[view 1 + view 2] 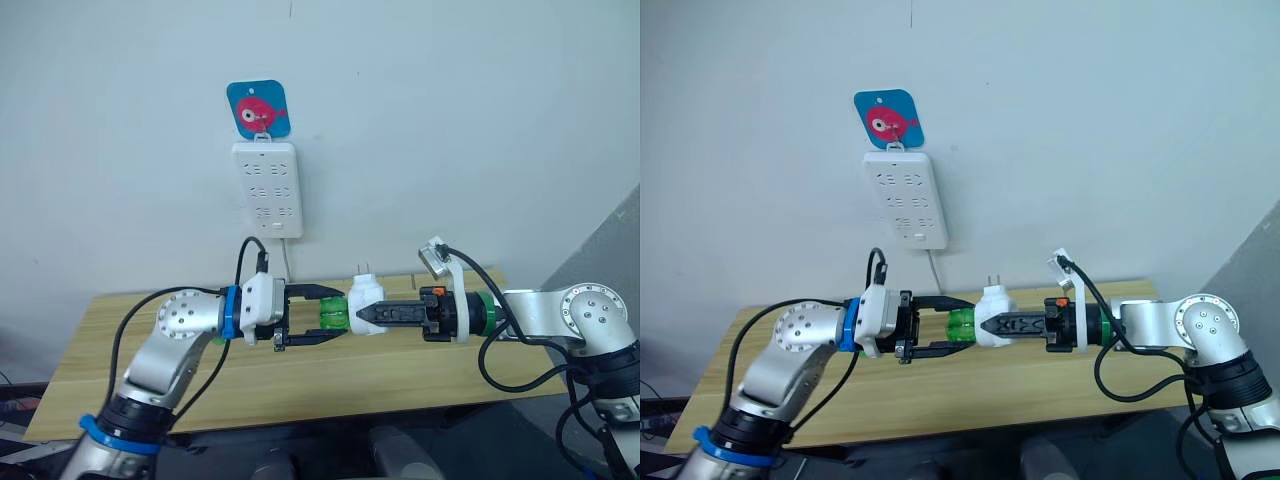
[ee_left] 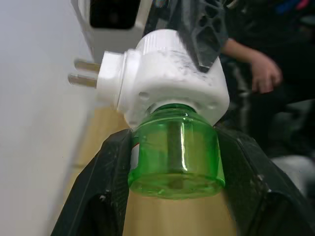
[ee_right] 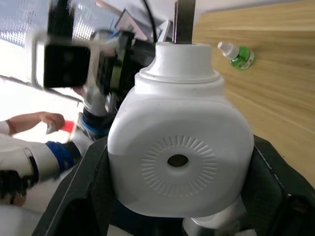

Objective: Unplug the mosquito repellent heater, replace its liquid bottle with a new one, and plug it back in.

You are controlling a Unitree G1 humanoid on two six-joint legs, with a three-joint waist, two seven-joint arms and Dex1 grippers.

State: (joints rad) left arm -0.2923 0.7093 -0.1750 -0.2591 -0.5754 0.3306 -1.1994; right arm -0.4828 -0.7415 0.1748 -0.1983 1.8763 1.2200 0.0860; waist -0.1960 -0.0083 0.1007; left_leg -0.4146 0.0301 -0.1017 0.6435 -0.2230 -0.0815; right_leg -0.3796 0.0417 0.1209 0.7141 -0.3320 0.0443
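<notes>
The mosquito repellent heater (image 1: 366, 296), white and rounded, hangs in the air above the wooden table (image 1: 200, 380), its metal prongs (image 2: 83, 72) pointing up toward the wall. My right gripper (image 1: 360, 315) is shut on the heater's body from the right. A green liquid bottle (image 1: 332, 315) sticks out of the heater toward the left. My left gripper (image 1: 338, 314) has one black finger (image 2: 115, 162) on each side of that bottle and is closed on it. A second green bottle (image 3: 237, 54) with a white cap lies on the table.
A white multi-socket power strip (image 1: 267, 190) hangs on the wall under a blue card with a pink fish (image 1: 258, 108), its cord dropping behind the table. A person's hand (image 2: 266, 73) shows beyond the grippers.
</notes>
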